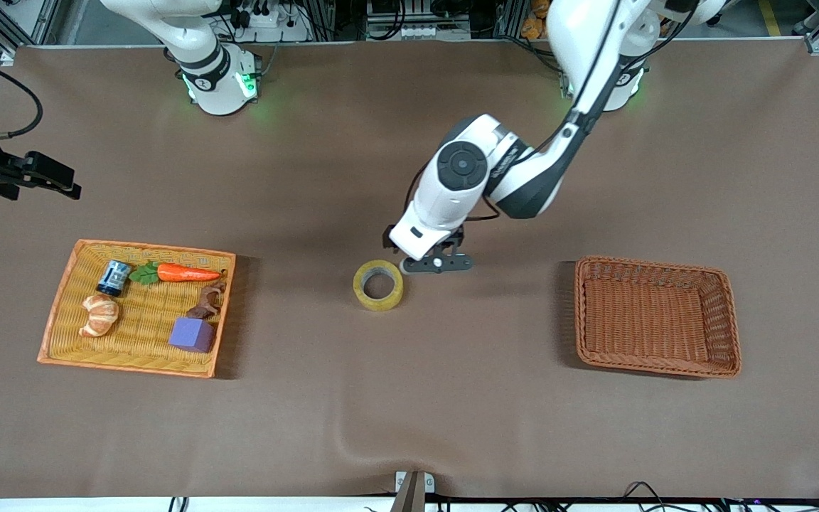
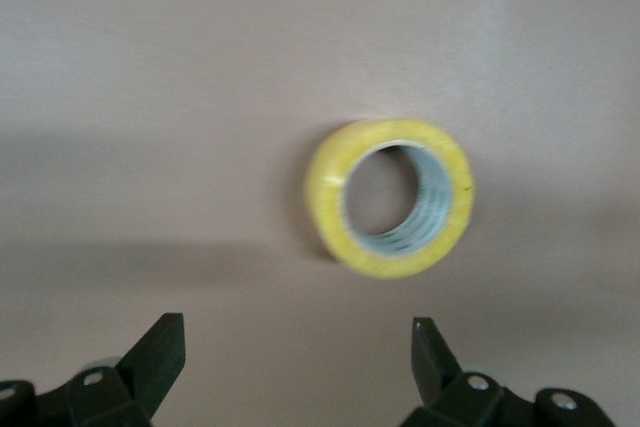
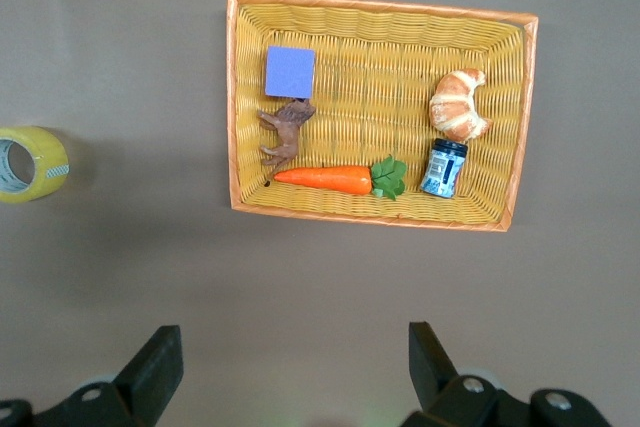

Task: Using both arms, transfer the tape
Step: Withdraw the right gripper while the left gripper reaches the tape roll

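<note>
Reaching for the tape lying flat mid-tabletop, between the two baskets.
The left pincer hovers open just beside it and must straddle the rim; the right pincer, open, waits.

Tape mid-counter, btwn tray at right arm's end & basket at left arm's end. Left end effector just beside tape. Right end effector over counter near tray.
</note>
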Controlling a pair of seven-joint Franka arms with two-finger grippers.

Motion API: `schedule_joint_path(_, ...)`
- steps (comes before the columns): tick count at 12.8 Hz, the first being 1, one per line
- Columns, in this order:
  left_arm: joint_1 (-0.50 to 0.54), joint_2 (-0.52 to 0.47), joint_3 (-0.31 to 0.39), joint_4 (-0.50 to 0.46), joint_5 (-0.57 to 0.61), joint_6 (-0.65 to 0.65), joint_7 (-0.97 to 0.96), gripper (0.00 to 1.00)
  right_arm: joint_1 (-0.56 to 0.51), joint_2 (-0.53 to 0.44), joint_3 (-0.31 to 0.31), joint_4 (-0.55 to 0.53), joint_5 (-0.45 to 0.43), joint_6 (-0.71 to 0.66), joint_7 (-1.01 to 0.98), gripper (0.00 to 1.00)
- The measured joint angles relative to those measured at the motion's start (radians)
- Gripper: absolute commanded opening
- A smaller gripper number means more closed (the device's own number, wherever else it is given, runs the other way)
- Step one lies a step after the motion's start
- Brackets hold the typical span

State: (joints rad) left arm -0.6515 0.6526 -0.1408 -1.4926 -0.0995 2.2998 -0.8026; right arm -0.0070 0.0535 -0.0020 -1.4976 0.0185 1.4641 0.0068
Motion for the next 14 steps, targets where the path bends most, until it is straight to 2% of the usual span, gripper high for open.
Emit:
schedule_joint_path(2, -0.048, 0.061, 0.03, 0.009, 0.027, 0.073, -0.025, 1.0, 0.0, 0.0, 0.001, -0.008, 0.0, 0.001, 0.0, 1.0)
schedule_joint_path(4, -0.067, 0.095, 0.053, 0.021, 0.066, 0.084, -0.027, 1.0, -0.002, 0.0, 0.001, -0.014, 0.0, 0.007, 0.0, 1.0)
schedule_joint_path(8, -0.073, 0.14, 0.058, 0.04, 0.111, 0.167, -0.026, 1.0, -0.009, -0.008, 0.0, -0.015, 0.0, 0.024, -0.001, 1.0)
schedule_joint_path(10, -0.083, 0.169, 0.06, 0.044, 0.121, 0.221, -0.026, 0.87, -0.014, -0.01, -0.001, -0.015, -0.001, 0.025, -0.003, 1.0)
schedule_joint_path(14, -0.086, 0.201, 0.066, 0.048, 0.149, 0.286, -0.026, 0.71, -0.019, -0.01, -0.001, -0.015, -0.002, 0.04, -0.003, 1.0)
